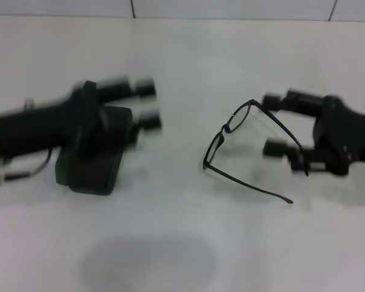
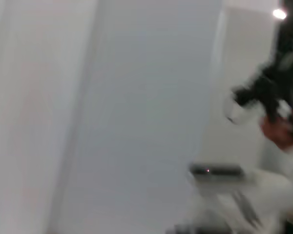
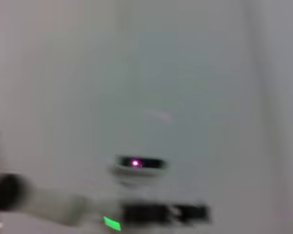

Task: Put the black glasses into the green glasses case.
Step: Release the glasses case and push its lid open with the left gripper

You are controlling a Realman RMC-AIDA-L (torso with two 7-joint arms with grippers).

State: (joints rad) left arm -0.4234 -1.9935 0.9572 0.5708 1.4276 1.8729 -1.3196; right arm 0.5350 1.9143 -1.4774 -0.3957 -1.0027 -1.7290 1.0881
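Observation:
In the head view the green glasses case [image 1: 91,167] lies on the white table at the left. My left gripper [image 1: 147,104] hovers over its far end, blurred, with its two fingers apart and nothing between them. I cannot tell whether the case's lid is up or down. The black glasses [image 1: 231,137] stand right of centre with both temple arms unfolded. My right gripper [image 1: 274,125] is open just to their right. One temple arm runs beneath its fingers. Neither wrist view shows the glasses or the case.
The white table [image 1: 188,243] carries a faint round shadow near its front edge. A tiled wall runs along the back. The wrist views show only blurred pale walls and distant equipment.

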